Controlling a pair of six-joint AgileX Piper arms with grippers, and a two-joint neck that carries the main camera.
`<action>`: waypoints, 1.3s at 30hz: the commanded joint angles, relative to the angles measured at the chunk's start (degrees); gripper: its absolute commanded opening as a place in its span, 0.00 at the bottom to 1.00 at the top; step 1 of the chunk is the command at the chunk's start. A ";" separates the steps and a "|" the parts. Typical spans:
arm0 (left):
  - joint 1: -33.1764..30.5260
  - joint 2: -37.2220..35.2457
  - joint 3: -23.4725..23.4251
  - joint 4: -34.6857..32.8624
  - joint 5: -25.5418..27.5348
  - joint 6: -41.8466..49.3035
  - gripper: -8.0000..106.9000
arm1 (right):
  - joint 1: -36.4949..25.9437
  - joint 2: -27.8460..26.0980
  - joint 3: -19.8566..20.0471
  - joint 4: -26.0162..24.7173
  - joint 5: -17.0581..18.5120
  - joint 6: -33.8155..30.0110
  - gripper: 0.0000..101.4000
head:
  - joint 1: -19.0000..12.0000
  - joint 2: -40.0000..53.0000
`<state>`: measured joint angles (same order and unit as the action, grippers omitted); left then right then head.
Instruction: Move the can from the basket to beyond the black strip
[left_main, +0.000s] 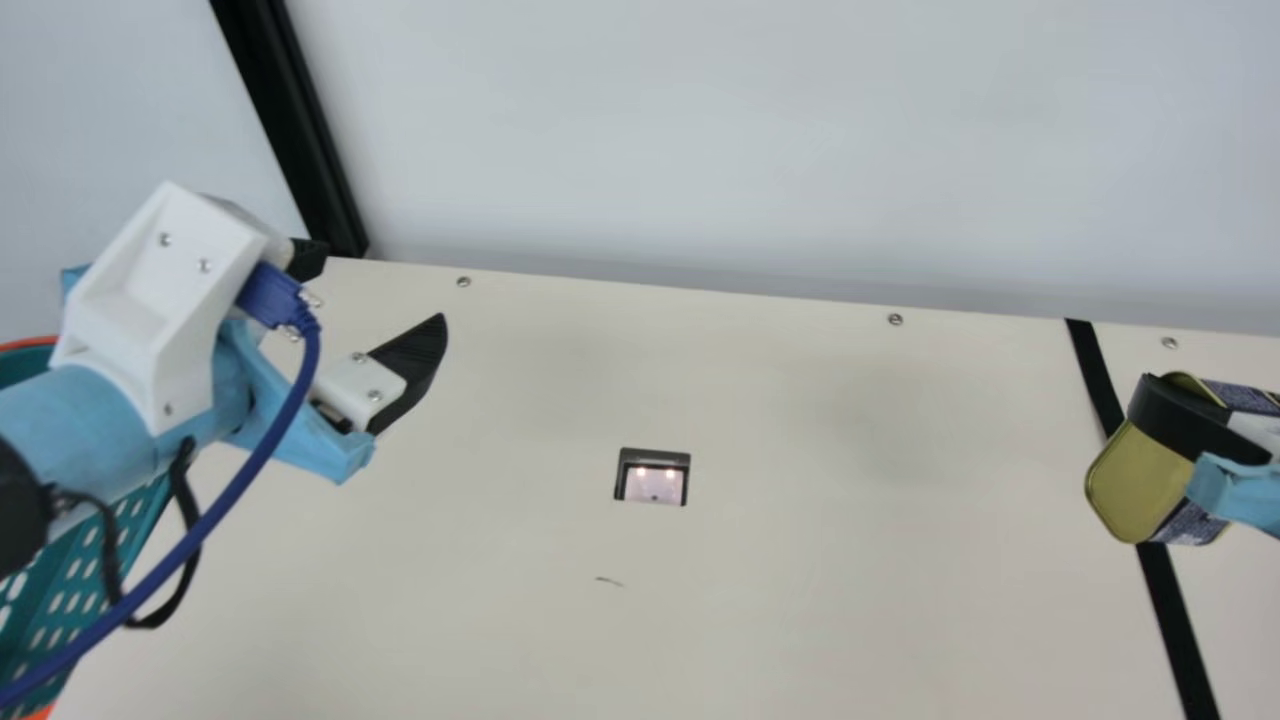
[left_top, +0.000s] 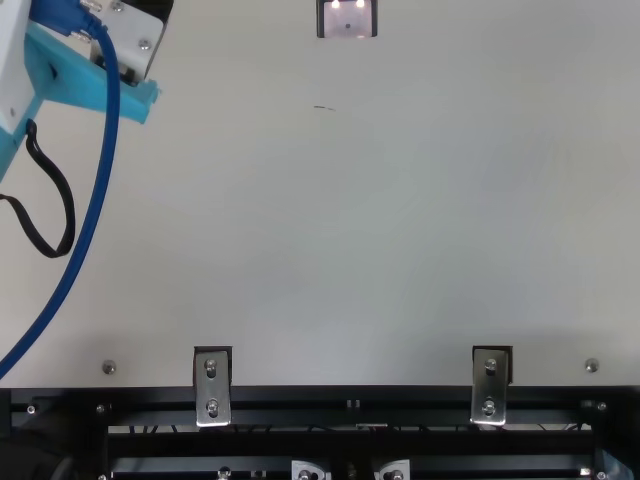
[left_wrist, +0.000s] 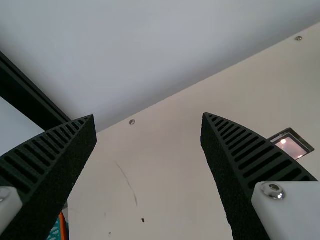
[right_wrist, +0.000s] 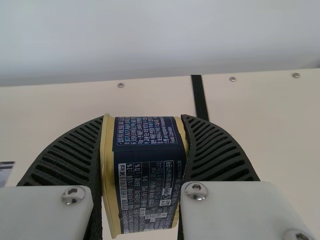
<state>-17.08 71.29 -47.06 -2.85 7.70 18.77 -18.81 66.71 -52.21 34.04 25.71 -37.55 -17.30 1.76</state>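
Holding the can (left_main: 1130, 485) with my right end effector (left_main: 1195, 425), I have it at the right edge of the frame in the main view, where it overlaps the black strip (left_main: 1170, 600). From that angle I can't tell how high it sits, or whether its base touches anything. In the right wrist view the ribbed fingers press on two opposite sides of it, parted by just its width, with dark printed panels facing me between gold edges. The strip runs up behind the finger on the right there, toward the far edge of the counter (left_main: 800, 600).

My left end effector (left_main: 384, 282) is at the upper left of the main view, its fingers spread wide with nothing between them; the left wrist view shows the same broad gap. Its blue cable (left_main: 270, 430) loops down to the lower left corner. The teal basket (left_main: 55, 580), with its orange rim, stands at the left edge, partly hidden by that arm.

Near the middle of the main view I see a small dark-framed panel (left_main: 653, 478) with two bright spots. In the top view, two metal brackets (left_top: 212, 390) overlap the dark rails along the bottom.
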 joint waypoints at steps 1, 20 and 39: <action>0.00 0.00 0.00 0.00 0.00 0.00 0.85 | -1.21 0.26 -0.21 -2.24 -0.21 0.10 0.00 | -0.06 -1.96; 0.00 0.00 0.00 0.00 0.00 0.00 0.85 | -10.80 4.39 -3.45 -13.17 -0.02 -2.75 0.00 | -0.95 -17.55; 0.00 0.00 0.00 0.00 0.00 0.00 0.85 | -8.39 18.29 -9.16 -42.68 -4.72 9.21 0.00 | -0.95 -17.55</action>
<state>-17.08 71.29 -47.06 -2.85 7.70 18.77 -27.83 84.00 -61.11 -3.38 20.61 -31.10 -17.30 -14.96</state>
